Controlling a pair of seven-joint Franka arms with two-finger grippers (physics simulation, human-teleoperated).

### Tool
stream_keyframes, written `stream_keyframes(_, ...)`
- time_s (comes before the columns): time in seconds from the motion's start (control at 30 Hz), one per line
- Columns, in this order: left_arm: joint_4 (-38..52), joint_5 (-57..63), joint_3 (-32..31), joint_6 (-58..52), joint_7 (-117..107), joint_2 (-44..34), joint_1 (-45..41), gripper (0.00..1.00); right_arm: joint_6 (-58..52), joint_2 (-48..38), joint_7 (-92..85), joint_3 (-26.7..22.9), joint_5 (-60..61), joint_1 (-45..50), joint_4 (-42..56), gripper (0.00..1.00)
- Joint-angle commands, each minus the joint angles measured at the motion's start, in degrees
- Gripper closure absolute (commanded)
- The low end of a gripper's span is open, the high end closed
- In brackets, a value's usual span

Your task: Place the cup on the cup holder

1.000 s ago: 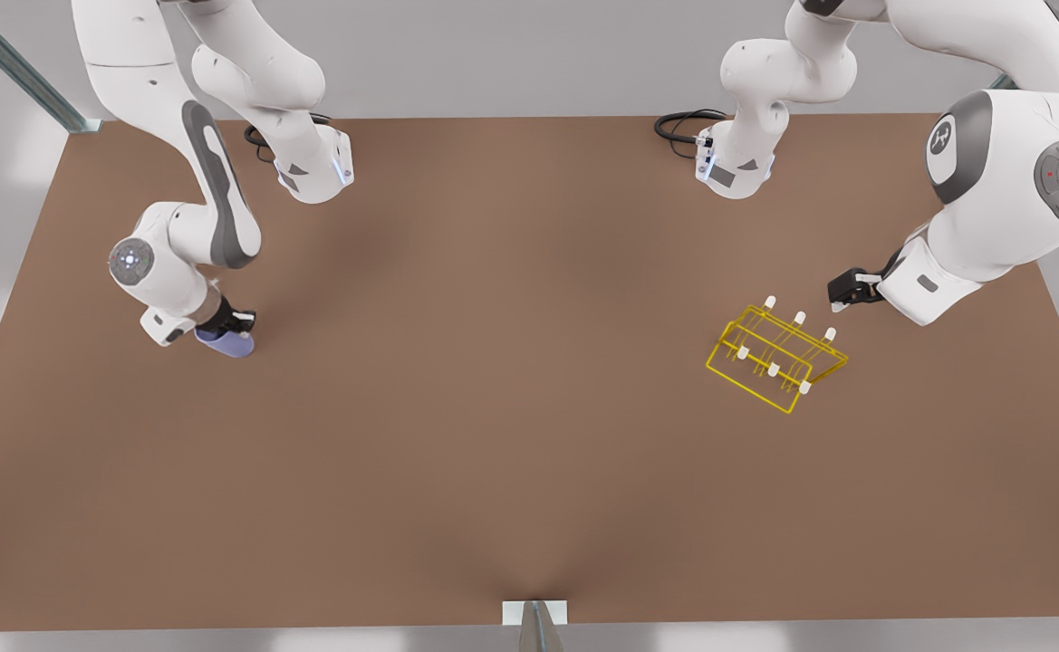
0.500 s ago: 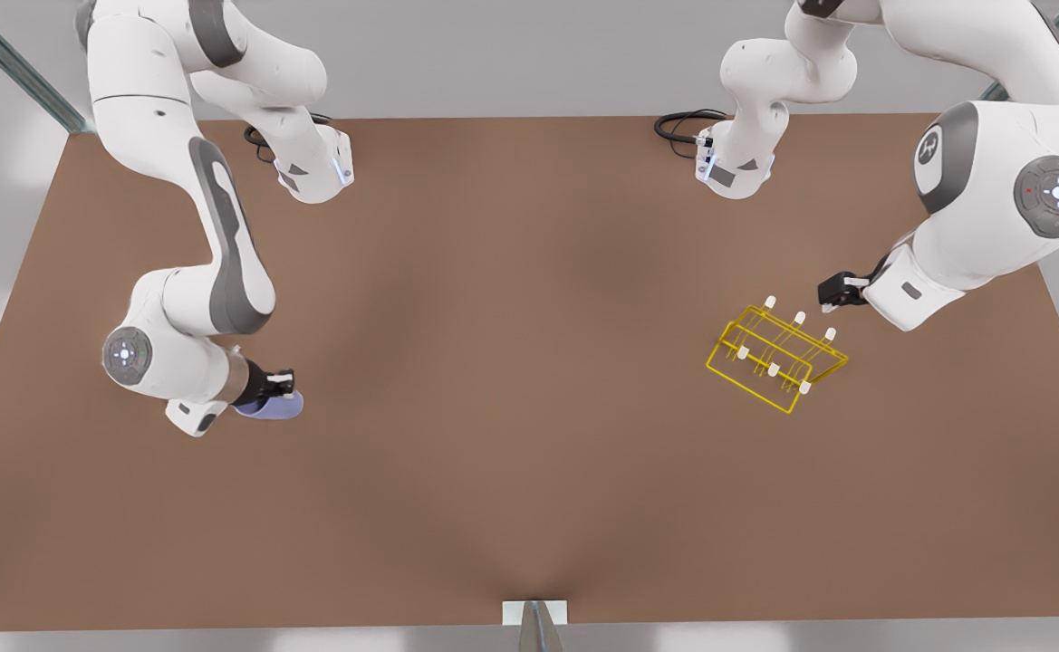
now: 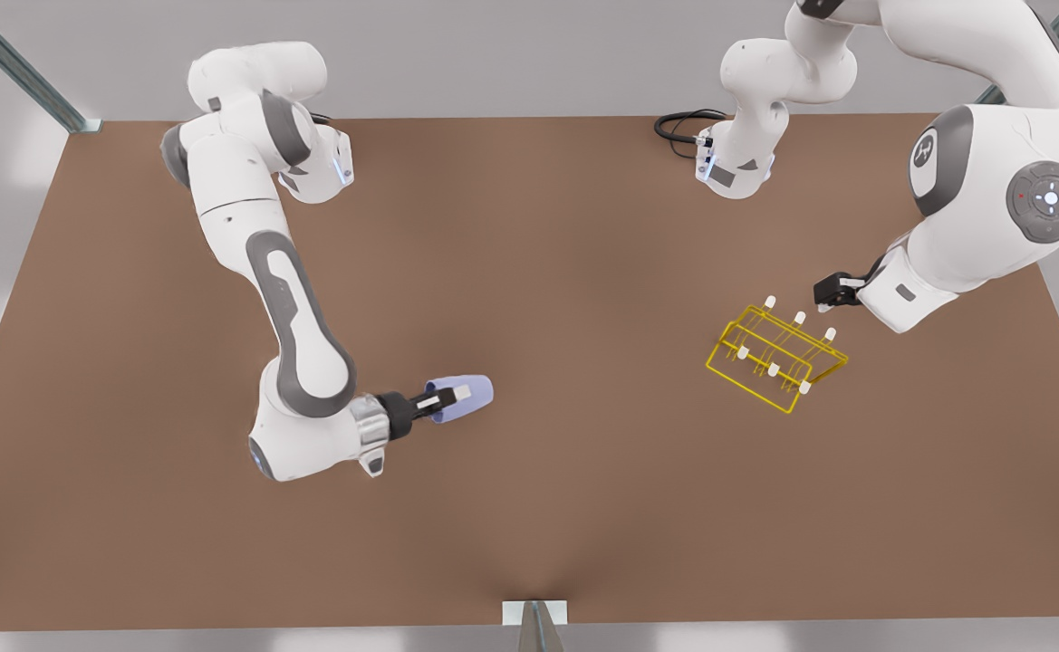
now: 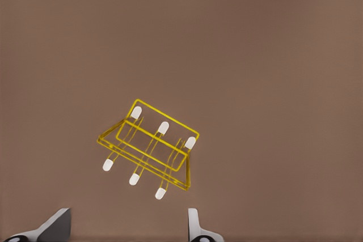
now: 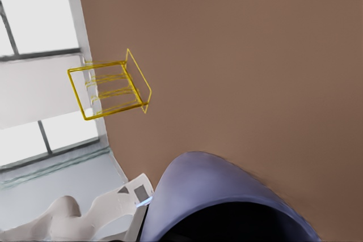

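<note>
Cup carried sideways toward the rack; a slip or a snagged prong is the risk.
Front view: the right gripper is clamped on the cup, well apart from the cup holder; the left gripper waits just beside the holder. Left wrist view: its fingers are spread above the holder. Right wrist view: the cup is pinched at its rim, the holder far off.

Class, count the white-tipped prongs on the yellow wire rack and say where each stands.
6, on the cup holder: three along the side nearer the open left gripper, three along the opposite side. None seems hidden.
</note>
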Motion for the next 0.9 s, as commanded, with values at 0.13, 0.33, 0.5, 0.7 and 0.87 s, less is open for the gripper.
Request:
stream_keyframes(0.13,0.0,0.0,-0.1,-0.1,-0.1,0.2,-0.3,0.0,0.4,11.8,-10.9,-0.1,22.6,9.2,8.4,0.79)
stream_keyframes(0.33,0.0,0.0,0.0,-0.1,0.0,0.3,-0.3,0.0,4.4,17.4,-20.5,-0.2,25.8,13.9,11.1,0.79)
stream_keyframes(0.5,0.0,0.0,0.0,-0.1,-0.1,0.3,-0.3,0.0,7.6,18.9,-22.4,-0.5,26.1,15.2,11.2,0.79)
stream_keyframes(0.7,0.0,0.0,-0.1,-0.1,-0.1,0.3,-0.3,0.0,7.7,19.6,-22.2,-4.9,26.1,17.2,11.2,0.79)
stream_keyframes(0.87,0.0,0.0,-0.1,0.0,-0.1,0.6,-0.3,0.0,7.7,19.7,-22.3,-6.1,26.1,17.7,11.1,0.51)
